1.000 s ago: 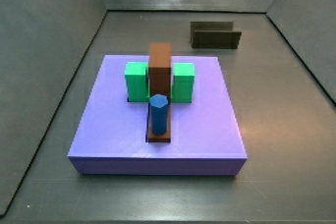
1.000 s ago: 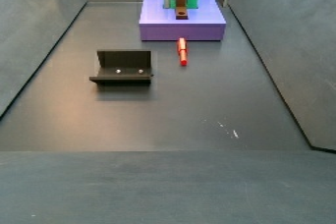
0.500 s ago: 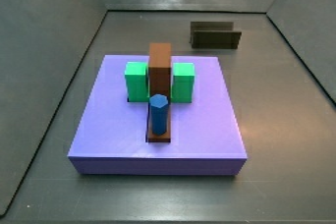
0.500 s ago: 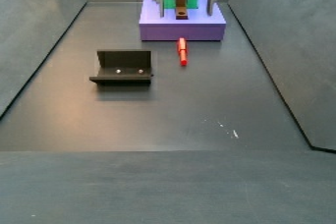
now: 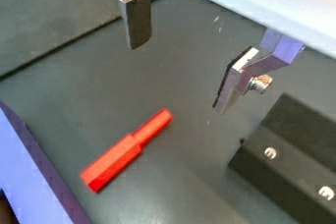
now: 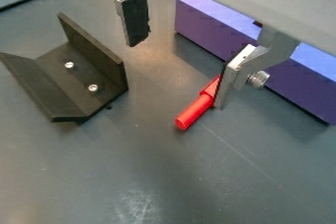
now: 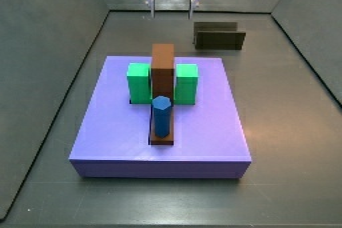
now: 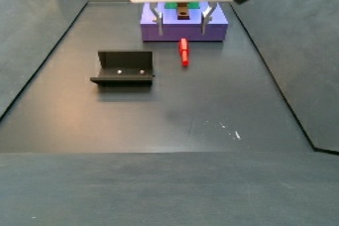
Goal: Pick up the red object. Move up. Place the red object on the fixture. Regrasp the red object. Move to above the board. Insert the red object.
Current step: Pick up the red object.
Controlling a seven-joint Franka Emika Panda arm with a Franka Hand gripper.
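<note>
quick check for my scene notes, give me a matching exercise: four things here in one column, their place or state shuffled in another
1. red object
2. fixture
3. tool
4. blue cylinder

a. stands upright on the purple board
b. open, above the floor, holding nothing
c. lies flat on the floor beside the board
d. dark bracket standing on the floor, bearing nothing

Pairs: 1-c, 2-d, 3-b, 4-a

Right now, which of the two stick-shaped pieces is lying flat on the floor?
The red peg, on the grey floor below the open gripper. The blue cylinder stands upright on the purple board.

The gripper (image 8: 180, 16) hangs open over the red peg, between the board (image 8: 185, 32) and the fixture (image 8: 123, 68).
</note>
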